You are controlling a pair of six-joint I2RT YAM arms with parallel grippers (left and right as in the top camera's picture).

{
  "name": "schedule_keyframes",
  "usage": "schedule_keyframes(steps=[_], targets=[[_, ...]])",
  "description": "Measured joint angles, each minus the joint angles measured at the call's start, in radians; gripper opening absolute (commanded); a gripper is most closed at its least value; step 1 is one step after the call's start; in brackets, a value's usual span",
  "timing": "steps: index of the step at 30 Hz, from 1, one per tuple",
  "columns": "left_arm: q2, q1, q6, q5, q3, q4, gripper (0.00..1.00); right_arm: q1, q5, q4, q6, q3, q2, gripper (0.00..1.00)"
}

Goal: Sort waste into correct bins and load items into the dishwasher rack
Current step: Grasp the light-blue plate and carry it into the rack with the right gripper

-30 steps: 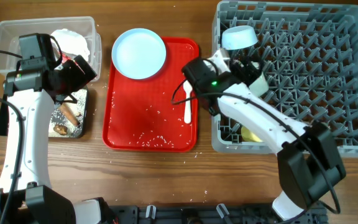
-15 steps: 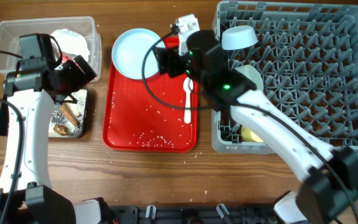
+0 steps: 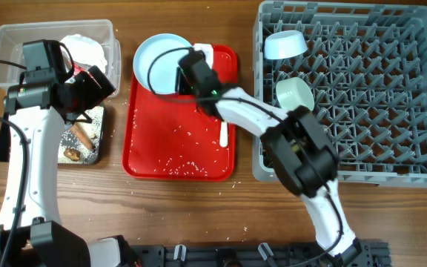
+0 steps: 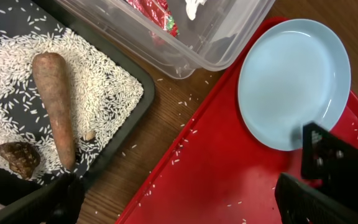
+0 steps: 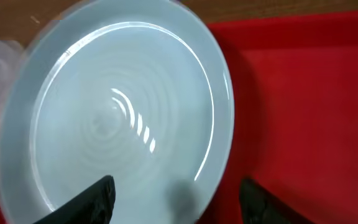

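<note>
- Right arm (image 3: 252, 111): base at the table's (image 3: 199, 215) 5 o'clock edge, elbow above the rack's (image 3: 362, 111) 8 o'clock corner, forearm reaching toward 10 o'clock across the red tray (image 3: 180, 148).
- Right fingers (image 5: 89, 199): spread apart and empty. One tip is over the plate (image 5: 117, 118), the other over the red tray, with the plate's rim between them. Contact cannot be told.
- Plate: lies flat at the red tray's 11 o'clock corner, overhanging the tray's 12 o'clock edge.
- Left arm (image 3: 28, 141): runs from the table's 7 o'clock edge toward 12 o'clock, wrist turned toward 3 o'clock above the join of tub (image 3: 13, 44) and black tray (image 3: 98, 152).
- Left fingers (image 4: 42, 208): wide apart, holding nothing.
- Black tray: holds rice (image 4: 98, 93), a brown stick (image 4: 55, 106) and a dark scrap (image 4: 17, 158).
- Tub: holds the wrapper (image 4: 157, 15) and paper (image 3: 87, 48).
- Spoon (image 3: 223, 132): on the red tray's 3 o'clock side, its upper part hidden under the right arm.
- Red tray: loose rice grains scattered toward 6 o'clock.
- Rack: blue bowl (image 3: 285, 44) at its 11 o'clock corner, mint bowl (image 3: 295, 93) just toward 6 o'clock from it.
</note>
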Motion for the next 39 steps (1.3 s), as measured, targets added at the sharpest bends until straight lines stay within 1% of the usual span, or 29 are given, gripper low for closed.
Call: schedule_keyframes(steps=[2,4,5,6,7,8,9,10,11,16,18,20,22,26,28,31,34,36,37,38,39], targets=[[0.000,0.000,0.000,0.000,0.000,0.000,1.00,0.000,0.003,-0.080,-0.003,0.113,0.059,0.63],[0.000,0.000,0.000,0.000,0.000,0.000,1.00,0.000,0.003,-0.122,-0.005,0.150,0.075,0.51],[0.000,0.000,0.000,0.000,0.000,0.000,1.00,0.000,0.003,-0.153,-0.006,0.154,0.075,0.46],[0.000,0.000,0.000,0.000,0.000,0.000,1.00,0.000,0.004,-0.203,-0.002,0.159,0.076,0.38],[0.000,0.000,0.000,0.000,0.000,0.000,1.00,-0.001,0.003,-0.248,0.004,0.161,0.077,0.34],[0.000,0.000,0.000,0.000,0.000,0.000,1.00,-0.003,0.004,-0.288,0.007,0.167,0.078,0.23],[0.000,0.000,0.000,0.000,0.000,0.000,1.00,-0.007,0.002,-0.321,0.012,0.176,0.078,0.18],[0.000,0.000,0.000,0.000,0.000,0.000,1.00,-0.012,-0.002,-0.370,0.009,0.186,0.078,0.08],[0.000,0.000,0.000,0.000,0.000,0.000,1.00,-0.019,-0.010,-0.404,0.017,0.194,0.076,0.04],[0.000,0.000,0.000,0.000,0.000,0.000,1.00,-0.031,-0.039,-0.609,0.024,0.206,0.031,0.04],[0.000,0.000,0.000,0.000,0.000,0.000,1.00,-0.030,-0.045,-0.668,-0.003,0.195,0.002,0.04],[0.000,0.000,0.000,0.000,0.000,0.000,1.00,-0.030,-0.034,-0.736,-0.030,0.180,-0.070,0.04],[0.000,0.000,0.000,0.000,0.000,0.000,1.00,-0.030,0.015,-0.766,-0.042,0.177,-0.163,0.04],[0.000,0.000,0.000,0.000,0.000,0.000,1.00,-0.030,0.207,-0.797,-0.137,0.176,-0.385,0.04],[0.000,0.000,0.000,0.000,0.000,0.000,1.00,-0.030,0.380,-0.826,-0.190,0.176,-0.496,0.04],[0.000,0.000,0.000,0.000,0.000,0.000,1.00,-0.048,0.591,-0.838,-0.269,0.176,-0.583,0.04],[0.000,0.000,0.000,0.000,0.000,0.000,1.00,-0.132,0.697,-0.846,-0.401,0.176,-0.647,0.04],[0.000,0.000,0.000,0.000,0.000,0.000,1.00,-0.238,0.730,-0.858,-0.496,0.176,-0.661,0.05],[0.000,0.000,0.000,0.000,0.000,0.000,1.00,-0.324,0.750,-0.821,-0.581,0.175,-0.661,0.04],[0.000,0.000,0.000,0.000,0.000,0.000,1.00,-0.386,0.755,-0.743,-0.658,0.171,-0.661,0.04],[0.000,0.000,0.000,0.000,0.000,0.002,1.00,-0.422,0.747,-0.692,-0.717,0.170,-0.661,0.04]])
